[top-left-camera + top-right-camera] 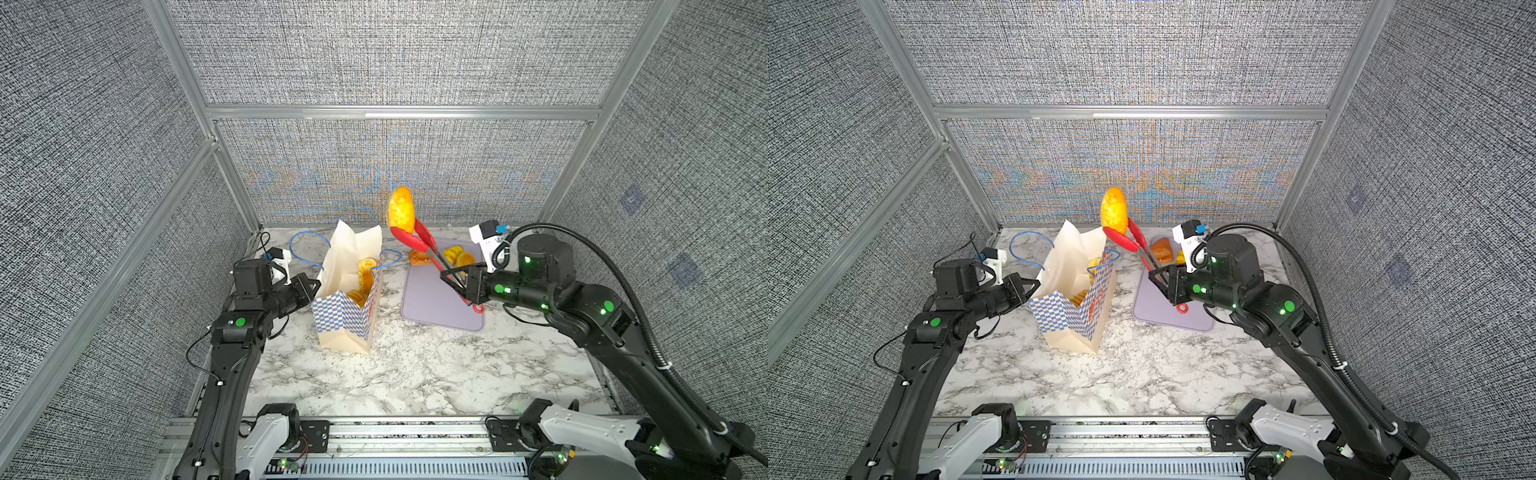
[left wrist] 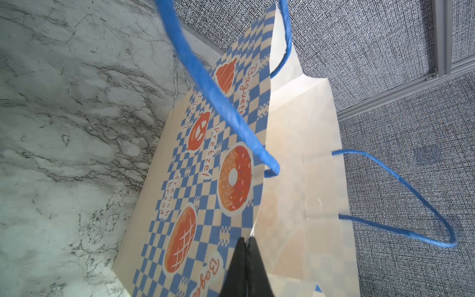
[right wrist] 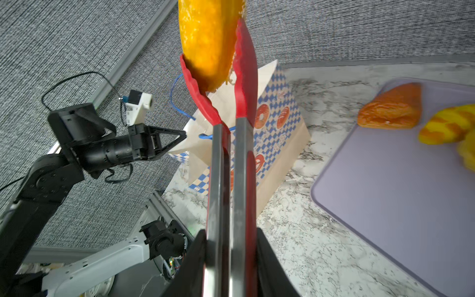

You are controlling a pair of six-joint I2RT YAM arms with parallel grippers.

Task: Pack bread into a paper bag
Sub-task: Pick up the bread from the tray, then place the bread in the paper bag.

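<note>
The bag [image 1: 345, 320] stands open on the tabletop [image 1: 415, 374], left of the middle, and we see some bread [image 1: 365, 272] already inside it. The left gripper [image 1: 318, 286] is at the bag's left wall, near the top. In the left wrist view its fingers [image 2: 257, 270] are pressed together with the paper edge between them. The right gripper [image 1: 445, 276] hangs over the lilac tray [image 1: 432, 307], which lies to the right of the bag and apart from it. Its fingers are narrow and squeeze the metal arms of the tongs [image 1: 424, 245]. The tongs point up and toward the far left, and their red tips hold a yellow loaf [image 1: 401, 210] by its lower end. The loaf is upright in the air, above the gap between bag and tray, close to the bag's mouth but not in it. At the far end of the tray lie a brown roll [image 1: 419, 258] and some yellow pieces [image 1: 455, 252].
</note>
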